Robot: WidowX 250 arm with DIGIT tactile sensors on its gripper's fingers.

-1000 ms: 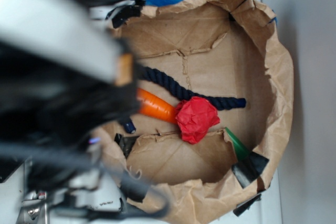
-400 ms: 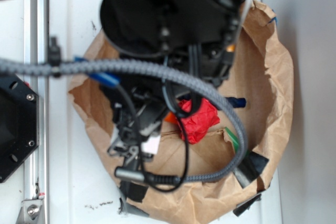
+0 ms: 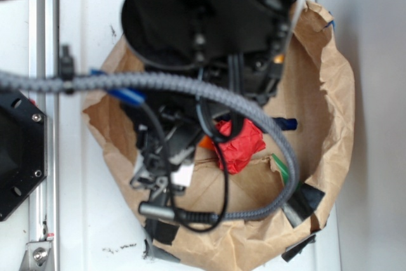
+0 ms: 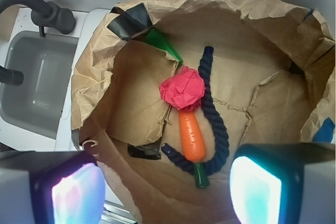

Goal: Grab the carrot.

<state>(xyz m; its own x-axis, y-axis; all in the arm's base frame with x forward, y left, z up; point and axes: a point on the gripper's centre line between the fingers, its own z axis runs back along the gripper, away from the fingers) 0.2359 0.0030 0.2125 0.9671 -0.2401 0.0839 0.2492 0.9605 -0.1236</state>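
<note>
with our gripper (image 4: 163,192) wide open and empty above the paper bag (image 4: 100,72), we should descend straight onto the carrot (image 4: 191,135), lying between red paper ball (image 4: 182,90) and blue rope (image 4: 218,124), closing across its middle.

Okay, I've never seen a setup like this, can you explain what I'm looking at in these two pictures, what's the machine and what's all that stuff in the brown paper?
This is a small robot arm working over a crumpled brown paper bag laid open like a bowl. One picture is taken from outside, above; there the black arm and its cables hide most of the bag. The other comes from a camera on the arm's wrist, looking down between its two fingers, the glowing blocks at the bottom corners. They stand apart and hold nothing. Inside the bag lie an orange toy carrot with a green stem, a crumpled red paper ball touching its tip, and a dark blue rope curving around it. A grey sink sits beside the bag.
</note>
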